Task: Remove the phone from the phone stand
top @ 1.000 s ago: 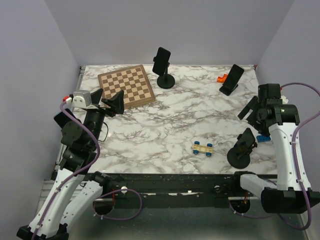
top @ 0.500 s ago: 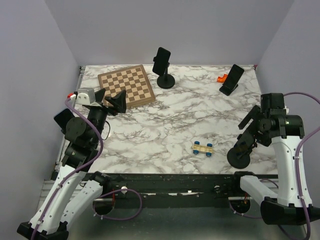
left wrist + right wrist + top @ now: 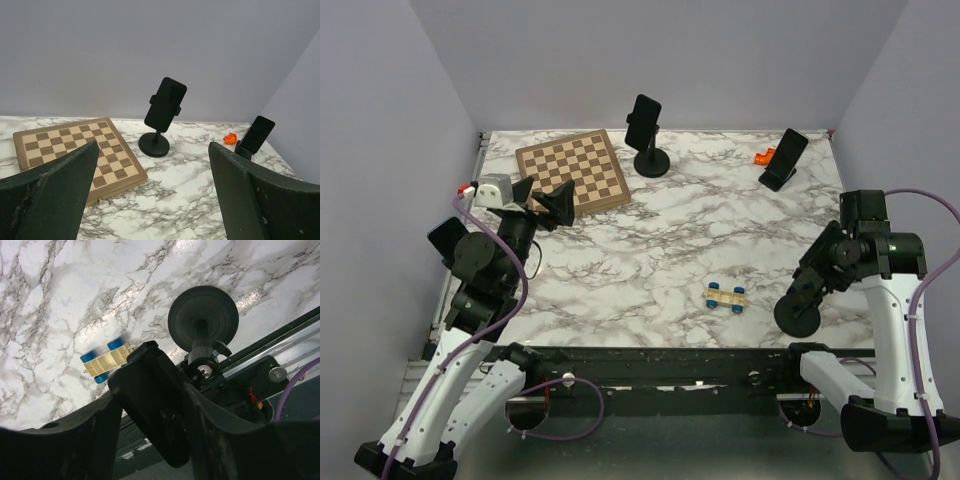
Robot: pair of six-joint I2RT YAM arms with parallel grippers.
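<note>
A black phone (image 3: 150,405) sits in the clamp of a black phone stand whose round base (image 3: 202,317) rests near the table's front right edge. From above, that phone (image 3: 807,287) and the stand base (image 3: 804,316) lie just under my right arm. My right gripper (image 3: 150,390) straddles the phone, with a finger pressed against each long edge. My left gripper (image 3: 545,200) hangs open and empty above the table's left side, near the chessboard (image 3: 572,172). Through the wrist camera the left gripper (image 3: 154,165) has nothing between its fingers.
A second black phone (image 3: 643,120) stands in a round-base stand (image 3: 652,162) at the back centre. A third phone (image 3: 788,155) leans in a low holder at the back right beside an orange piece (image 3: 763,157). A blue-wheeled toy car (image 3: 727,296) lies left of the gripped phone.
My right arm came down and forward onto the near-right phone, and its fingers closed in on the phone's edges. My left arm shifted slightly and stayed open.
</note>
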